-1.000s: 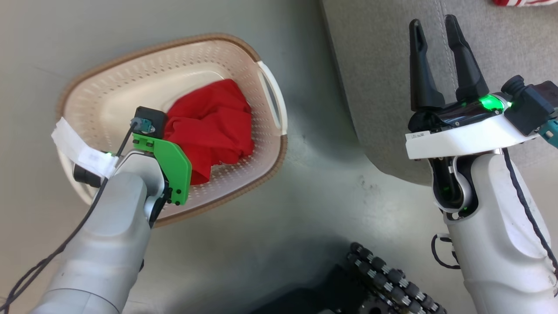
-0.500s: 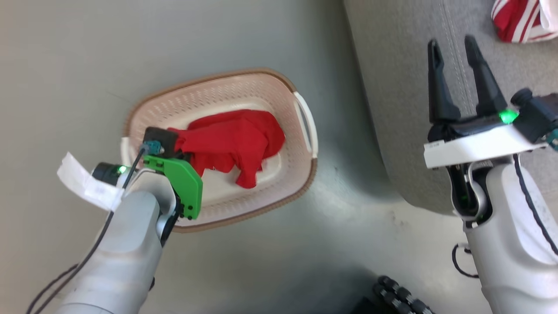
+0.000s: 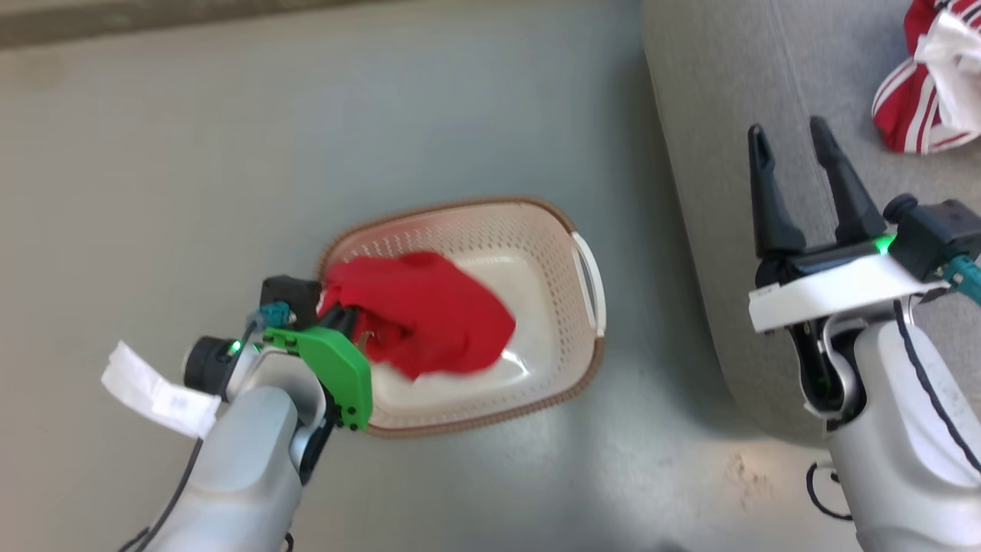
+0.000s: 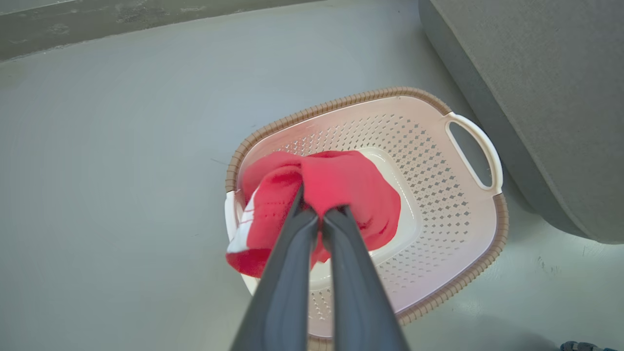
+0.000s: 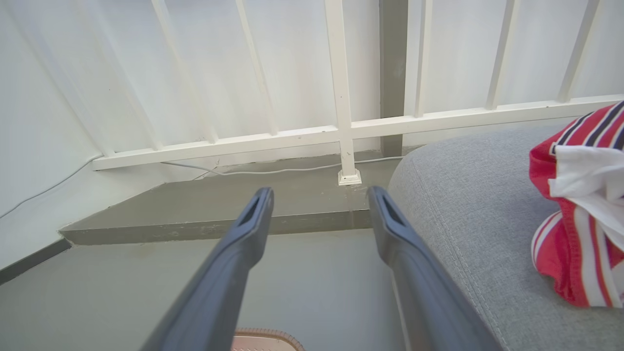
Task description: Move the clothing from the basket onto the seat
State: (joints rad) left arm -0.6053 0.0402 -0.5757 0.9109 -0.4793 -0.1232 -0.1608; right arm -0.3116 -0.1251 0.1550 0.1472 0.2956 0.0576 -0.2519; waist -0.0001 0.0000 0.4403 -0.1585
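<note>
The cream perforated basket (image 3: 563, 322) (image 4: 438, 195) with a brown rim stands on the grey floor, left of the grey seat (image 3: 736, 115) (image 4: 551, 97) (image 5: 468, 214). A red garment (image 3: 429, 322) (image 4: 341, 190) hangs above the basket's bottom, bunched in my left gripper (image 3: 349, 318) (image 4: 319, 214), which is shut on it. My right gripper (image 3: 793, 142) (image 5: 319, 195) is open and holds nothing, hovering over the seat's left edge. A red-and-white striped garment (image 3: 931, 84) (image 5: 580, 204) lies on the seat at the far right.
White railing bars (image 5: 341, 87) and a low concrete step (image 5: 219, 204) with a white cable rise beyond the seat in the right wrist view. A wall base (image 4: 146, 14) borders the floor at the far side.
The left gripper has lifted the red garment up from the basket bottom. The head camera has risen and shifted, so the basket looks smaller and more of the seat and striped garment shows.
</note>
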